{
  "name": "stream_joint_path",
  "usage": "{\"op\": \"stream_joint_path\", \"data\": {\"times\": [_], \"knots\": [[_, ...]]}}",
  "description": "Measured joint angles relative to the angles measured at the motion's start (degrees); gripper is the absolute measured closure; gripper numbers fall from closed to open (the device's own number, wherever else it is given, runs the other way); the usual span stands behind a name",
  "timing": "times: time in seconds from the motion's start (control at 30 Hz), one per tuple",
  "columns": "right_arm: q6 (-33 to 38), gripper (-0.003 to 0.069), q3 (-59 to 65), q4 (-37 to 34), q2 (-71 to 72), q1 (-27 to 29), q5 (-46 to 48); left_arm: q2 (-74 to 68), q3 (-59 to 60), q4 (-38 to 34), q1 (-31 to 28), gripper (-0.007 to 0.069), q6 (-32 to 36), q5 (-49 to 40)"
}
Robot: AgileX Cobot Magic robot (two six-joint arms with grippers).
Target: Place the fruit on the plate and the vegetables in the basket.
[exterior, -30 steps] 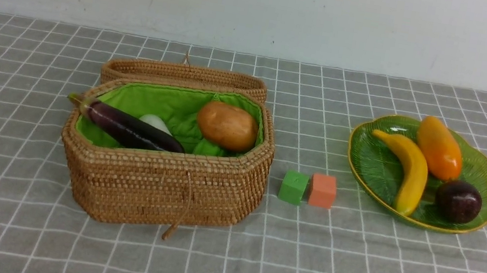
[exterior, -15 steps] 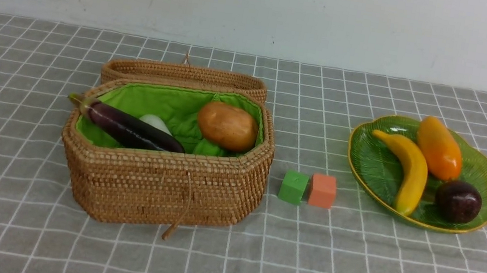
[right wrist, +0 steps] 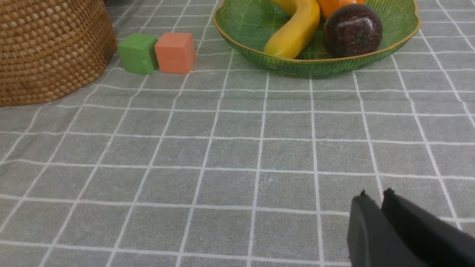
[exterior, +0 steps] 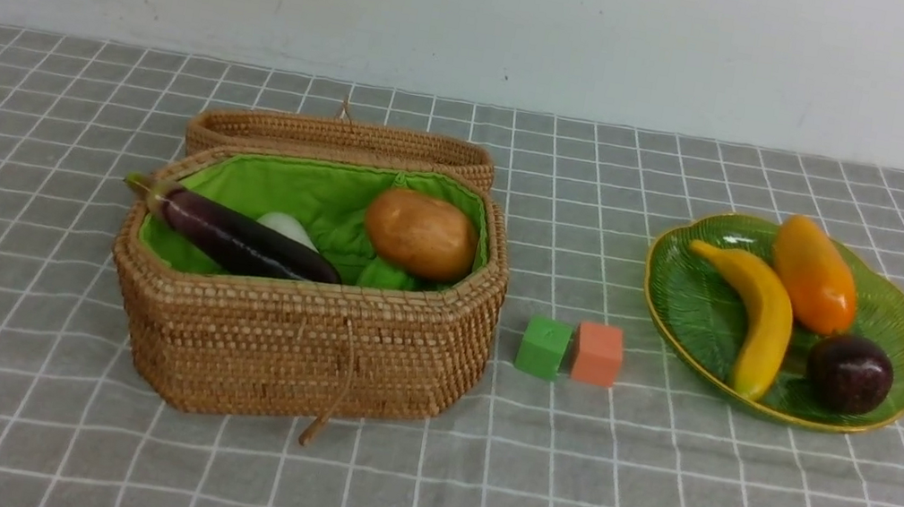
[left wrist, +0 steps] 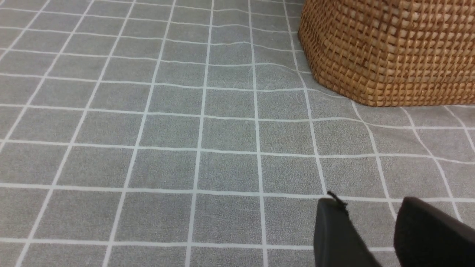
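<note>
The woven basket (exterior: 292, 346) stands open at the left. In it lie a dark purple eggplant (exterior: 246, 239), a white oval vegetable (exterior: 288, 226) and a tan potato (exterior: 422, 233). On the green plate (exterior: 697, 310) at the right rest a banana (exterior: 759, 320), a mango (exterior: 814, 275) and a maroon round fruit (exterior: 850, 374). Neither arm shows in the front view. My left gripper (left wrist: 369, 202) is open and empty over bare cloth, short of the basket (left wrist: 389, 52). My right gripper (right wrist: 374, 194) is shut on nothing, well short of the plate (right wrist: 308, 66).
A green cube (exterior: 543, 348) and an orange cube (exterior: 597, 354) sit side by side between basket and plate. The basket's lid (exterior: 343, 141) lies back behind it. A grey checked cloth covers the table, with a white wall at the back.
</note>
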State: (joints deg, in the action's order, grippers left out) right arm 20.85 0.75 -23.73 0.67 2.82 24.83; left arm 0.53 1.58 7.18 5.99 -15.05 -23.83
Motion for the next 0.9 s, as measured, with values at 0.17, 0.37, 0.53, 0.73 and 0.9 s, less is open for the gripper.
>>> {"op": "stream_joint_path", "data": {"times": [0.17,0.37,0.53,0.73,0.9], "knots": [[0.0,0.0589,0.0,0.0,0.0,0.0,0.0,0.0,0.0,0.0,0.0,0.0386,0.0,0.0],[0.0,0.0583,0.0,0.0,0.0,0.0,0.0,0.0,0.0,0.0,0.7,0.0386,0.0,0.1],[0.0,0.0575,0.0,0.0,0.0,0.0,0.0,0.0,0.0,0.0,1.7,0.0386,0.0,0.2],[0.0,0.0566,0.0,-0.1,0.0,0.0,0.0,0.0,0.0,0.0,1.8,0.0386,0.0,0.9],[0.0,0.056,0.0,-0.1,0.0,0.0,0.0,0.0,0.0,0.0,1.8,0.0386,0.0,1.3]]}}
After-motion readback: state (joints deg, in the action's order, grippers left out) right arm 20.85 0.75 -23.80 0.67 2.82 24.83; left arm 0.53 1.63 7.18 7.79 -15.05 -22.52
